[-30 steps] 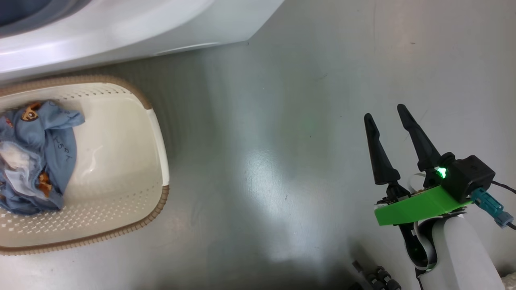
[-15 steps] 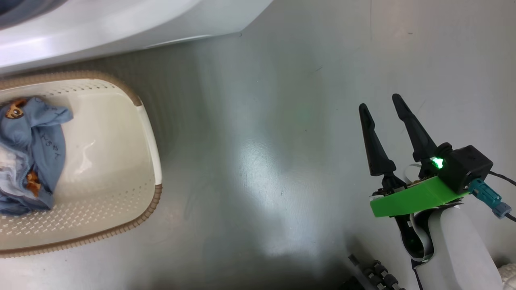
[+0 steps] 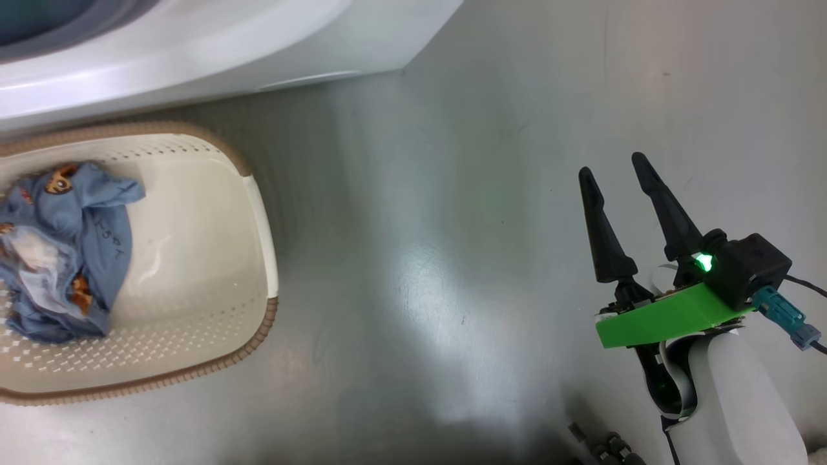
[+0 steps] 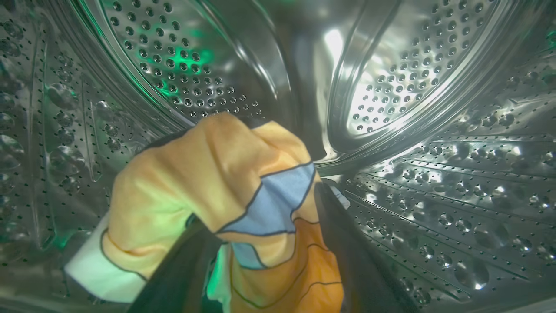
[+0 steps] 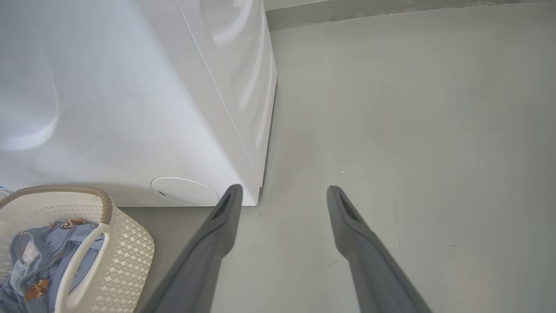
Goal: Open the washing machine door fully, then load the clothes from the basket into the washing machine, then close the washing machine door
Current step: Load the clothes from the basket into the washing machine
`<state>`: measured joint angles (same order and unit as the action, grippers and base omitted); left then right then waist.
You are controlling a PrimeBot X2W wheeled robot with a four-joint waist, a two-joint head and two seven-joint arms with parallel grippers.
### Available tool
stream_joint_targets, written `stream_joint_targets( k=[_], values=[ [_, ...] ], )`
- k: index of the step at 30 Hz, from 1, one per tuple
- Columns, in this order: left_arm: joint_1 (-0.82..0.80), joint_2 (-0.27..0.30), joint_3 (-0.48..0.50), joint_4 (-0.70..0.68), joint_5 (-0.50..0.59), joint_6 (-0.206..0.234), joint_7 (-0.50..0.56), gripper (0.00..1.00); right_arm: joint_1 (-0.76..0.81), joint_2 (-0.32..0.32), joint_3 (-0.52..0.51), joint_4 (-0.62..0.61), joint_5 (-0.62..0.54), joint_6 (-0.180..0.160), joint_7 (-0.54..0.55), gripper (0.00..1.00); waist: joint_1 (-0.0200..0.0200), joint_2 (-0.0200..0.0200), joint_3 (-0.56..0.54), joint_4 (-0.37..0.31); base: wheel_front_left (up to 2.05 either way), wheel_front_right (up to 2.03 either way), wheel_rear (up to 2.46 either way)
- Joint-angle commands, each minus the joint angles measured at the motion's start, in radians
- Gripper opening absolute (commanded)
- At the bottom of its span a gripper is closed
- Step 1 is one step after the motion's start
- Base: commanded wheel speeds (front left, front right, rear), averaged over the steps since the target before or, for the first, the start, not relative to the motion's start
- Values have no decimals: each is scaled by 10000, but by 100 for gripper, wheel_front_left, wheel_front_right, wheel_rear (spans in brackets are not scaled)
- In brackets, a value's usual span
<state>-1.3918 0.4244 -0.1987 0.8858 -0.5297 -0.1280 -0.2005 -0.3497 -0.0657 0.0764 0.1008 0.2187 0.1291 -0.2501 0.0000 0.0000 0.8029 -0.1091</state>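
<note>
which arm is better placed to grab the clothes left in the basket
Probably the right: the right gripper is open and empty over the floor near the basket holding the clothes. The left gripper is deep in the washing machine with a garment draped over its fingers.

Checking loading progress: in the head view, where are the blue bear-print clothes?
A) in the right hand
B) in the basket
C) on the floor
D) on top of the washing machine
B: the clothes lie bunched inside the basket, and the right hand hangs open and empty over the floor.
</note>
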Motion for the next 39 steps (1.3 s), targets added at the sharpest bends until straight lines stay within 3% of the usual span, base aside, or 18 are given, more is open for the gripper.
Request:
stream_joint_targets(
  k=[1,12,24,34,39],
  values=[
    [216,496,20,-114,-174,-22,30,100,279,8,143,-151,7,16,-117,100,0,0,-170,101,0,0,0],
    [1332,399,-191,-242,-697,-25,-367,100,456,-42,110,-63,6,16,-117,100,0,0,-1006,292,0,0,0],
    [3692,-21,-241,-1632,-1091,-18,-592,100,869,-179,32,47,1,16,-117,100,0,0,-2296,654,0,0,0],
    [6730,-303,753,-4148,-740,392,-610,100,1372,-157,-17,23,18,16,-117,100,0,0,-3456,742,0,0,0],
    [8401,-309,945,-5706,270,731,-611,100,1676,-177,-32,-79,-50,16,-117,100,0,0,-4007,784,0,0,0]
  ],
)
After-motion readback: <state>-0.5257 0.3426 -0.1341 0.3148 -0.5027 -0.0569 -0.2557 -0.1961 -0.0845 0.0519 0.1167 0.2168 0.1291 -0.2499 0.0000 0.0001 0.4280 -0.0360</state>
